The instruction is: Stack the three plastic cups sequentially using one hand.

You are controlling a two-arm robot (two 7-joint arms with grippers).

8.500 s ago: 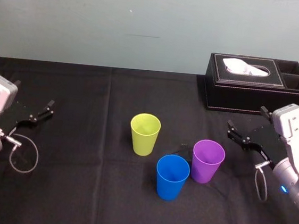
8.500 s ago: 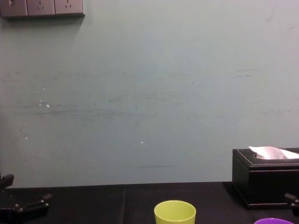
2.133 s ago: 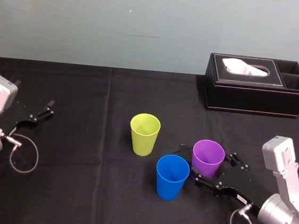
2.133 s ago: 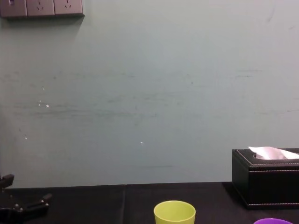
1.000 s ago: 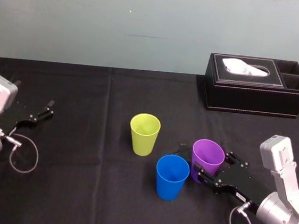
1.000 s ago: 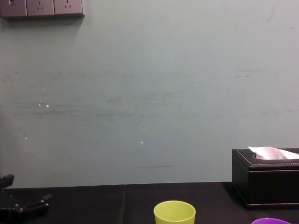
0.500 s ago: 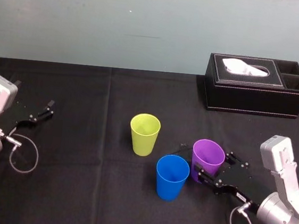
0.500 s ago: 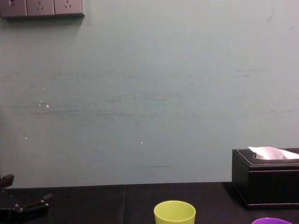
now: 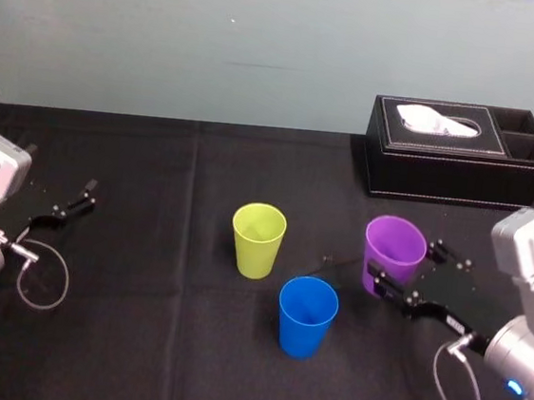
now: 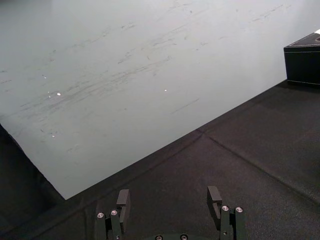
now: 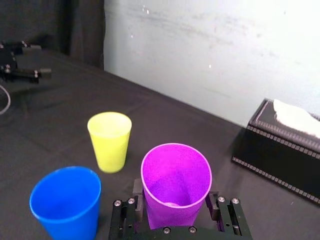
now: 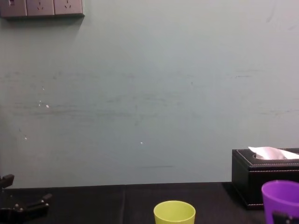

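My right gripper [image 9: 402, 281] is shut on the purple cup [image 9: 394, 254], holding it upright above the black table, right of the other two cups; the purple cup [image 11: 176, 191] sits between its fingers [image 11: 216, 205], and its upper part [image 12: 281, 200] rises at the lower right of the chest view. The yellow-green cup [image 9: 258, 240] stands upright at mid-table. The blue cup [image 9: 307, 316] stands just in front and to the right of it. My left gripper [image 9: 68, 206] is parked open at the far left, holding nothing.
A black tissue box [image 9: 458, 151] with a white tissue stands at the back right, behind the lifted cup. A wall closes off the far edge of the black tablecloth [image 9: 140, 320]. A loose cable loop [image 9: 41, 277] hangs by the left arm.
The right gripper has lifted the purple cup off the table and carried it up and a little to the right. The blue and yellow-green cups and the left arm have not moved.
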